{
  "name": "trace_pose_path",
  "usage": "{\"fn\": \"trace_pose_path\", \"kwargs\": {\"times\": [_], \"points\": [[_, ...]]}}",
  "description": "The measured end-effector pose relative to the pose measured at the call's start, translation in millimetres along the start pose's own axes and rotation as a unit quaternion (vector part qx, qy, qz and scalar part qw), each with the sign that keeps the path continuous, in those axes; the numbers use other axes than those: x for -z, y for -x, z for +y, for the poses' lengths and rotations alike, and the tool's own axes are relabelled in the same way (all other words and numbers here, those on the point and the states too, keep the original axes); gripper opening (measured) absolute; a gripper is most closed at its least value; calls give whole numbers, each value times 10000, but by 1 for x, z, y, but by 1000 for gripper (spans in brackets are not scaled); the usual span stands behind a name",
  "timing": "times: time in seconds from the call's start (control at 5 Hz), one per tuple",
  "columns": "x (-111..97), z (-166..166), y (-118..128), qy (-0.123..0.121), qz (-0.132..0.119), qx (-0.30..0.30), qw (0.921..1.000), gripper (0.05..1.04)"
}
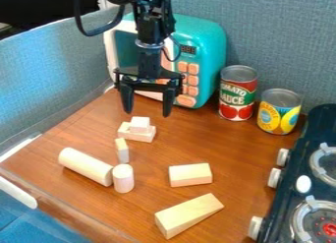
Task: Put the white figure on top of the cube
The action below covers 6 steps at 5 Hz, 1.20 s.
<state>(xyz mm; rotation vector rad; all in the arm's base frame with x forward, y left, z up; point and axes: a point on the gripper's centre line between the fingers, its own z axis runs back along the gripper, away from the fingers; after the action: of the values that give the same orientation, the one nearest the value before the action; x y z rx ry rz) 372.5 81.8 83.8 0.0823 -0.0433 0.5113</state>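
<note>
Plainly, small cube (140, 123) atop oblong block (146, 136).

There are seven blocks (190, 174), two cans (238, 93), one microwave (209, 55), one stove (293, 200)

the white figure (140, 123) is a small, plain, blocky piece, pale with a faint pinkish tone, with flat faces and straight edges. it sits level on top of the cube (148, 135), touching it, near the middle of its length, with some of the upper face showing at either end. the cube is really more of an oblong block, low and wider than it is tall, in light, creamy wood. it lies flat on the brown wooden desk (230, 150), toward the back and left of centre in the camera view, its long side facing the camera at a slight angle.
</note>
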Motion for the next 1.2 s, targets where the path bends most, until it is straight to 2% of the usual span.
{"fn": "trace_pose_path", "kwargs": {"times": [0.2,0.4,0.6,0.8,1.0,1.2], "points": [[18,0,6,-65,253,-25,9997,1001],[28,11,16,-83,555,-361,9978,1001],[32,25,21,-303,817,-598,9944,1001],[32,25,24,-282,923,-446,9943,1001],[33,25,21,-309,822,-382,9954,1001],[49,25,22,-348,938,-344,9944,1001]]}}
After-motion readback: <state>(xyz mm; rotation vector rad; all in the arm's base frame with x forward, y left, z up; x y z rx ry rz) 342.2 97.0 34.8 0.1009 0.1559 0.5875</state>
